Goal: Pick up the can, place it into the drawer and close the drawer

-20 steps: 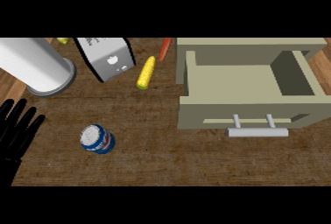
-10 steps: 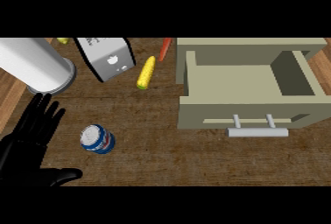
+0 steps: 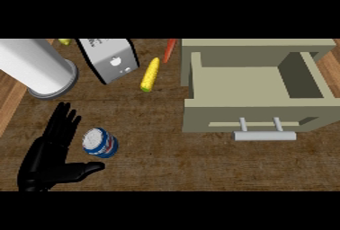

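**Left hand closing in on can; grasp not yet made**

Change since the earlier frames:
- Left hand [image 3: 51, 152] advanced from the lower-left edge up and inward across the counter. Now positioned just beside the can [image 3: 100, 143], on its left.
- Fingers straight and spread, pointing away from the robot; thumb stretched out sideways below the can. Nothing held. Contact between fingers and can not determinable from this view; no curl around it visible.
- Can unmoved: standing upright on the counter, blue-and-white label around its side, well apart from the drawer [image 3: 256, 96].
- Right hand absent from view.

Meaning for the task:
- Approach phase judged nearly complete. Pick-up not yet done; placement and closing still to follow.
- Next requirement, as a judgement: curl fingers and thumb around the can body, then lift and carry rightward to the drawer.
- Possible risk: an upright can may tip over if nudged before enclosure.

Surface and surroundings, largest first:
- Dark wood-grain counter [image 3: 172, 166], with lighter plank flooring at the left margin.
- Beige drawer, pulled open, interior bare, bar handle [image 3: 264, 134] facing the robot.
- White cylindrical container [image 3: 34, 67] at upper left.
- Grey boxed appliance [image 3: 109, 58] beside it.
- Corn cob [image 3: 150, 75] between appliance and drawer.
- Carrot [image 3: 169, 48], near the drawer's rear corner.
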